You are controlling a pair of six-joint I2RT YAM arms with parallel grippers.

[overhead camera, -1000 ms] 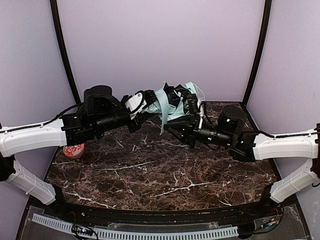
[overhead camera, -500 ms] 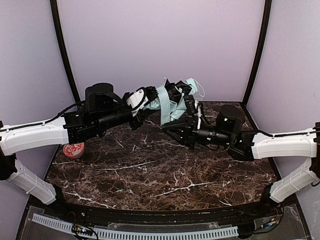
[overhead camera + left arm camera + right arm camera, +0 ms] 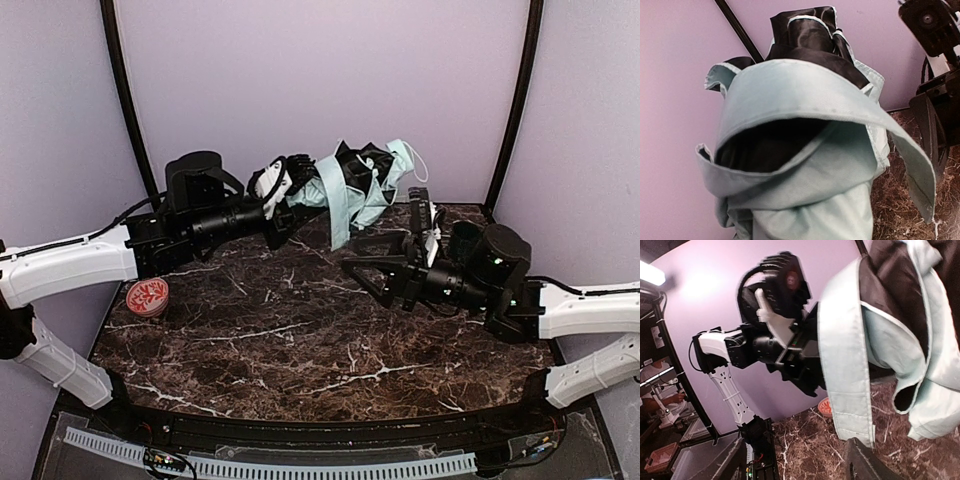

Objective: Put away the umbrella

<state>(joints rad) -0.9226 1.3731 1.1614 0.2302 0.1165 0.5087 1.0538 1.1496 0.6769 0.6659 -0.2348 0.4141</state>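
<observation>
Sitting near the left edge of the dark brown, white-veined marble table (image 3: 300, 350) is a small round red-and-white object (image 3: 148, 297), just beside the left arm's white link. Above it the left arm reaches toward the middle rear of the table, and the left gripper (image 3: 290, 190) is clamped on one end of the compact folding umbrella with pale mint-green fabric and black lining (image 3: 360, 185). The umbrella is held up in the air, clear of the table, roughly level, in front of the plain lilac back wall (image 3: 320, 80). Its canopy is collapsed but loose, with crumpled folds showing both mint and black. A flat mint strap (image 3: 340, 225) hangs down from the bundle without reaching the marble. In the left wrist view the fabric fills about half the picture. To the right and lower down, the right gripper (image 3: 388, 240) sits just beside the umbrella's far end, its jaws spread wide with nothing between them, apart from the fabric. The right wrist view looks across at the hanging folds and strap from the side.
</observation>
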